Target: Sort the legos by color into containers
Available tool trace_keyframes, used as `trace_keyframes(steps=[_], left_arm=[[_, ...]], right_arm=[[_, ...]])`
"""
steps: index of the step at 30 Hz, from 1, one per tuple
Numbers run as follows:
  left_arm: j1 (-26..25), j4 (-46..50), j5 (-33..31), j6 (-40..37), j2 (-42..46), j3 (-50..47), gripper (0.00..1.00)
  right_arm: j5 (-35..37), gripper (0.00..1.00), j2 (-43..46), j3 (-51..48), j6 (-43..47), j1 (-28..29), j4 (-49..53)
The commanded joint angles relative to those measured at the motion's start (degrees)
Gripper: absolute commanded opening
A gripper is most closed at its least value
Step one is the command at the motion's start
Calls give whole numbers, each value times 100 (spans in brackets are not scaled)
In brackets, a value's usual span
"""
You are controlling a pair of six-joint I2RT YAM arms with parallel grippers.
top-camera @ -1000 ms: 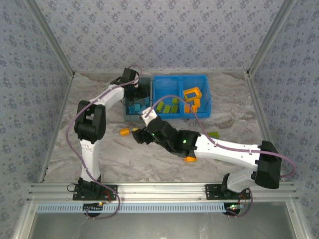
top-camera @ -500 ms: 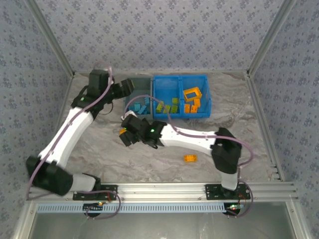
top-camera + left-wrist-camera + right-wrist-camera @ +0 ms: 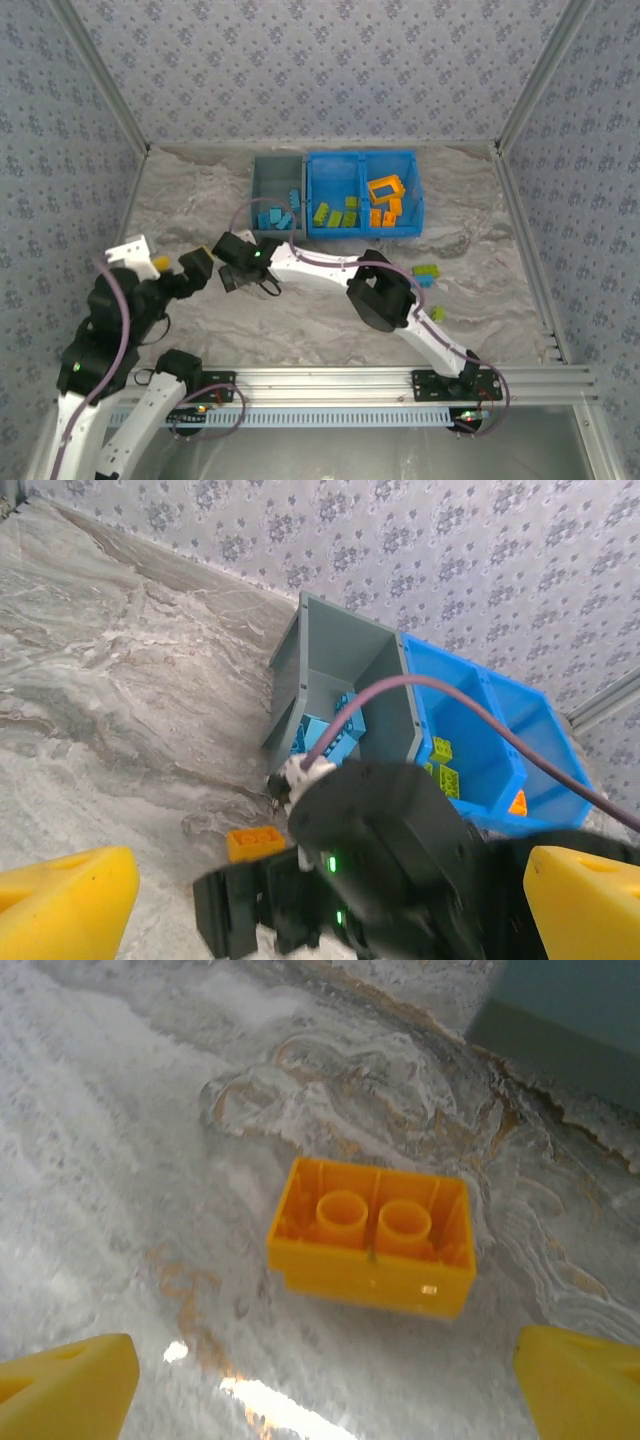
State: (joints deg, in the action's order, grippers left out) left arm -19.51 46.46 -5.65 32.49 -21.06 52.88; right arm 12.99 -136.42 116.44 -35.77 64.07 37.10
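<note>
While the right jaws hang released above the upturned orange brick (image 3: 372,1235), advance toward 12 o'clock — centre it, then descend. Left jaws: released, 9 o'clock.

Marbled table (image 3: 200,200) ringed by floral-patterned walls (image 3: 320,70).
</note>
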Motion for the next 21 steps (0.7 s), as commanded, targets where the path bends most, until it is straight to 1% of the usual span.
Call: trace_keyframes(steps=[1,4,7,11,18,21], left_arm=[[-9,778,-94,149,337,67,99],[-5,1111,-106,182,469,187,99],[-6,1203,-60,205,482,217,99],[-9,1075,-6,200,443,113,99],[-6,875,171,231,313,11,99],[-8,770,378,160,304,11,99]], right_arm=[[1,96,-335,394,-329,-119,420],[36,91,-557,562,-314,-147,417],[29,84,-750,791,-215,-159,424],[54,72,-938,1094,-202,-157,550],[132,49,-734,1045,-128,-94,522],[245,45,-309,691,-132,-46,375]])
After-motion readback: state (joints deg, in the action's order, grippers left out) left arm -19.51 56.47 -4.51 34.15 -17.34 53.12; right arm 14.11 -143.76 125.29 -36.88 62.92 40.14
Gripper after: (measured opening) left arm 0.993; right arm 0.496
